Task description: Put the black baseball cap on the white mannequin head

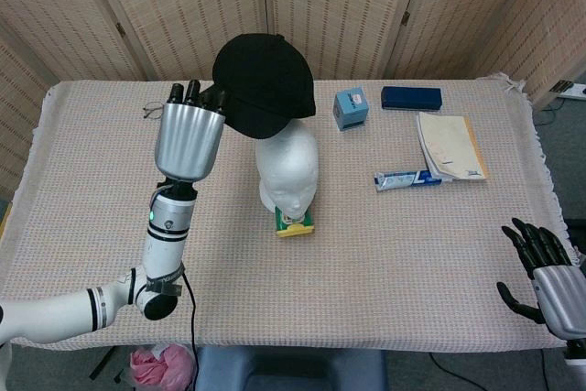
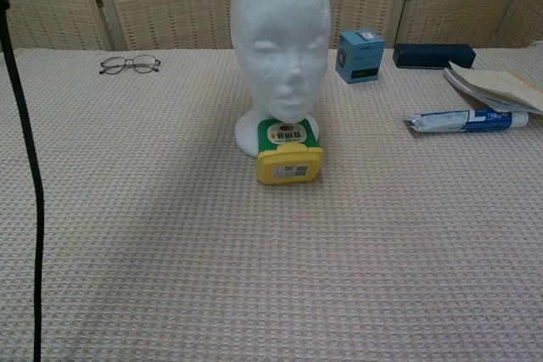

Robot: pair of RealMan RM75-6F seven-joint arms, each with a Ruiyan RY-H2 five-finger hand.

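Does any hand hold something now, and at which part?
The left hand holds the black cap at its left edge. The right hand holds nothing.

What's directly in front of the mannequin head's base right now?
A yellow-lidded green container lies against the head's base. Whether anything sits behind the base cannot be seen; the head and the cap cover it.

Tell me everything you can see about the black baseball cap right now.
The black baseball cap is plain, matte fabric with a rounded crown and a curved brim pointing down in the head view. The left hand holds it by its left edge, raised above the table, over the top of the white mannequin head. Whether it touches the head cannot be told. The chest view shows only its lower edge.
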